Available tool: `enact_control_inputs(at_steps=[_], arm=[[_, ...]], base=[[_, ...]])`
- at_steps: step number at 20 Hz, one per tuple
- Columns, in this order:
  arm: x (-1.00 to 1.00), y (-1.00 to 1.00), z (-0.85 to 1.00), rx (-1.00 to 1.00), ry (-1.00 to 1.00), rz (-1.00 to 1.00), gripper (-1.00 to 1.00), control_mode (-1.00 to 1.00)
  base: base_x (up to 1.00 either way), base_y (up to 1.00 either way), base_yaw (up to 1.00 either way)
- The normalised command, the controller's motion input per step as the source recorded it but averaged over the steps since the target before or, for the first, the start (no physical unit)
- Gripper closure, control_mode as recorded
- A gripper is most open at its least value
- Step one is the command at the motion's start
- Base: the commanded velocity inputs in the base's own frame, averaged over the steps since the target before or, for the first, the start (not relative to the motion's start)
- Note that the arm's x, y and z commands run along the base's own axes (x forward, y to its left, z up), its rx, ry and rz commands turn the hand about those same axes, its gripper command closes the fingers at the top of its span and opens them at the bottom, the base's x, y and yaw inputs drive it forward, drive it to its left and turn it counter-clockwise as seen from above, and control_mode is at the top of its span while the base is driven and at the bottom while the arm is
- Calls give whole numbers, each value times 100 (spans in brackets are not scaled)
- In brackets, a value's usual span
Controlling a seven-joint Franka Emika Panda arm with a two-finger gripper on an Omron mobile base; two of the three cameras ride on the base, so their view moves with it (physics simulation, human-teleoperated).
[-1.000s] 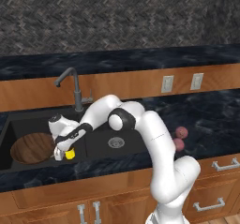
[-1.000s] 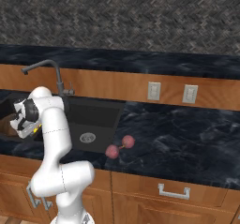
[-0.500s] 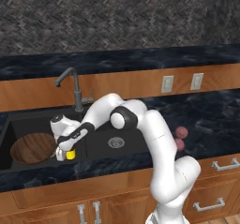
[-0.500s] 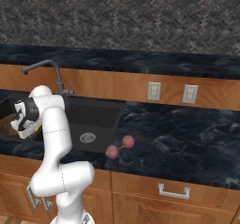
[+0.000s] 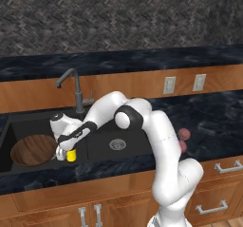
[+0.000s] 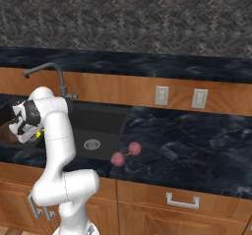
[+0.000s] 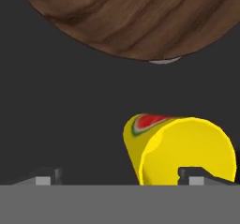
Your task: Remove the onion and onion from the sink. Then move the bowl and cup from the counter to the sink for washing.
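Cup [image 7: 180,150] first: the little bright yellow one sits in the lower right of the hand view, on the dark floor of the sink [image 5: 28,121], with a red and green watermelon-looking print on the part facing the top of the frame. Can't really tell from that angle if it's upright or tipped. In the left base view the same cup [image 5: 71,155] shows as a small yellow block at centre left, right by the front wall of the left basin.

Fingers [image 7: 122,175] are spread wide, one tip at lower left and one at lower right of the hand view. The right tip overlaps the cup, the left one is well clear of it, so nothing is clamped. In the left base view the hand hangs just above the cup.

Bowl [image 7: 136,17] fills the top of the hand view, brown wood grain, with a sliver of metal drain peeking out under its rim. From the left base view the bowl [image 5: 33,150] lies in the left basin, just left of the cup and apart from it.

Both onions [image 6: 134,148] are out on the counter [image 6: 197,140], right of the sink, near the front edge, pinkish-red and close together, roughly centre of the right base view. Other onion [image 6: 117,159] is slightly lower left of the first. The right basin has its round drain [image 5: 116,144] showing, and the grey faucet [image 5: 71,88] stands behind the sink at upper left.
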Motion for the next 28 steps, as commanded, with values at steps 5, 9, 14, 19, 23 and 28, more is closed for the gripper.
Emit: enact_control_inputs(at_steps=[5, 9, 14, 19, 23, 28], arm=[[-14, 6, 24, -1, -8, 0, -100, -100], [-11, 1, 33, -1, -9, 0, -100, -100], [-14, 0, 32, 0, -6, 0, -100, -100], [-12, 1, 31, 0, -2, 0, -100, -100], [-11, 2, 32, 0, -3, 0, -100, -100], [-20, 0, 27, 0, -9, 0, -100, -100]], base=[[0, 0, 0], [0, 0, 0], [0, 0, 0], [0, 0, 0], [0, 0, 0], [0, 0, 0]])
